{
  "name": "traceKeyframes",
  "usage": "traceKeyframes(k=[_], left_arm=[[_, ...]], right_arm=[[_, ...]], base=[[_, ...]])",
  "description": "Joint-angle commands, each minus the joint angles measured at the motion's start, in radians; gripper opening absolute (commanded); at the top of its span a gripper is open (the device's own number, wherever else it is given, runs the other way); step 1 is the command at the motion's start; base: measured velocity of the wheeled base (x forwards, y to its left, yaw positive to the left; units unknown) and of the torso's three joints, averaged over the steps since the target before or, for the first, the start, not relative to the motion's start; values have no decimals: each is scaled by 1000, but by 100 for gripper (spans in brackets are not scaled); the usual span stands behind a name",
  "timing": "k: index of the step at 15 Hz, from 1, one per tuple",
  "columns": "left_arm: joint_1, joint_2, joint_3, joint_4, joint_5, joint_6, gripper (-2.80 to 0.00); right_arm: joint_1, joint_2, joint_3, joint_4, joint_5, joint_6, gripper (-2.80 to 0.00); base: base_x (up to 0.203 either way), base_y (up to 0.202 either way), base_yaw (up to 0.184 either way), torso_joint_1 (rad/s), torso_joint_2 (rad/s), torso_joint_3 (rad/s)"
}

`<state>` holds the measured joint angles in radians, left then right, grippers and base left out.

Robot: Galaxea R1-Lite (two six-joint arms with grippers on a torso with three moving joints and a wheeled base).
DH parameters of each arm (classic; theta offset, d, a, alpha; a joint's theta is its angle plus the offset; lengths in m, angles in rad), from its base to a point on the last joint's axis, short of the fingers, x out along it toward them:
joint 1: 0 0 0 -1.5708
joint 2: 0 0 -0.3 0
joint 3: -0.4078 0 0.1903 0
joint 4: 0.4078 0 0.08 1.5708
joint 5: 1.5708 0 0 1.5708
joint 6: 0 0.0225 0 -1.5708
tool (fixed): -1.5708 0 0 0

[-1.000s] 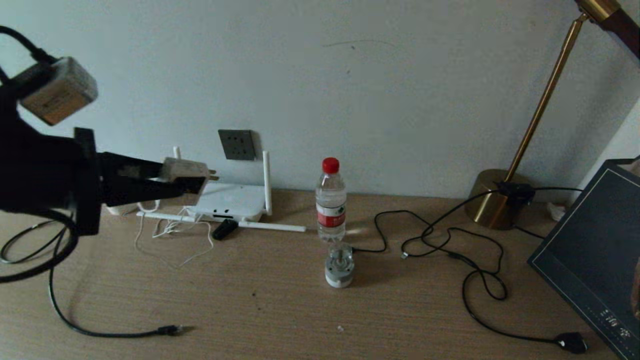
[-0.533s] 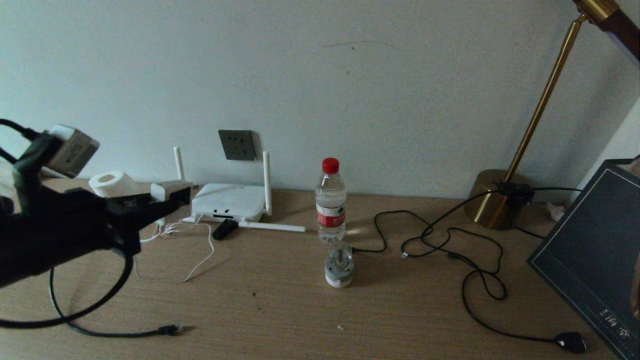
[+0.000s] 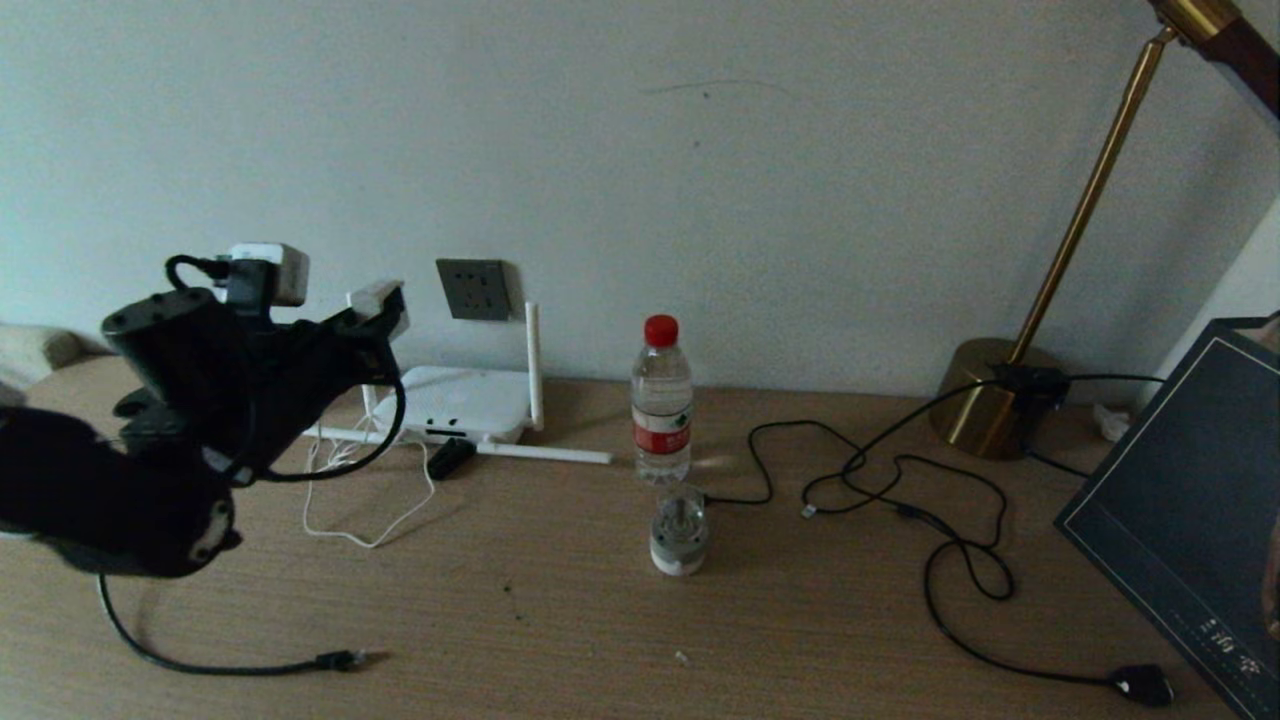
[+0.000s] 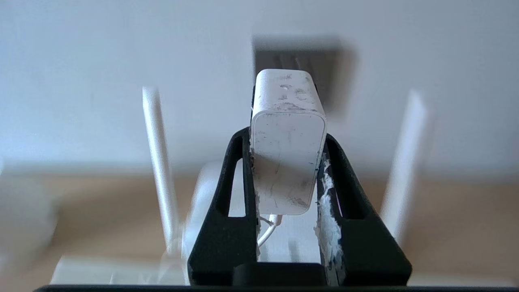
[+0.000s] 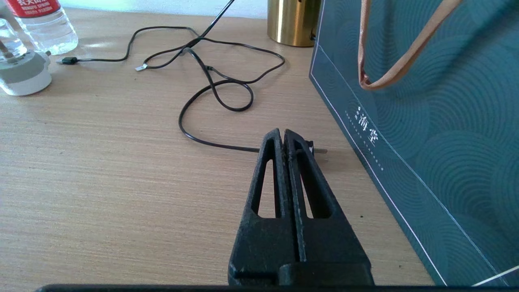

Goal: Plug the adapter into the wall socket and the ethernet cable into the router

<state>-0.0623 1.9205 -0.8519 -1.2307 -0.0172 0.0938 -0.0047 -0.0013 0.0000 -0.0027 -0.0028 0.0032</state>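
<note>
My left gripper is shut on the white adapter, held in the air above the router. In the head view the adapter sits just left of the dark grey wall socket, at about its height and apart from it. The left wrist view has the adapter clamped between both black fingers, its thin white cord hanging below, and the socket straight behind it. The ethernet cable lies loose at the table's front left. My right gripper is shut and empty, low over the table.
A water bottle and a small grey cylinder stand mid-table. A black clip lies before the router. The brass lamp base, its looping black cord with plug, and a dark bag fill the right.
The left arm has swung and lifted the adapter from low beside the router up to the socket's height, closer to the wall. The white cord has been dragged along. The right gripper's side is unchanged.
</note>
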Motion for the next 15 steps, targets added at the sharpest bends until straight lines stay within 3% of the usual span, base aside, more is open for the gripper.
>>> traceKeyframes(k=[1,10,15], left_arm=[[-1,176,-101,-66,3,-1,-280],[-11,337,-328,-86,-1,-13,-280],[-15,382,-457,18,-7,-35,-280]], right_arm=[[0,1,0,0,0,0,-280],[0,1,0,0,0,0,-280],[0,1,0,0,0,0,-280]], base=[[0,0,0,0,0,0],[0,0,0,0,0,0],[0,0,0,0,0,0]])
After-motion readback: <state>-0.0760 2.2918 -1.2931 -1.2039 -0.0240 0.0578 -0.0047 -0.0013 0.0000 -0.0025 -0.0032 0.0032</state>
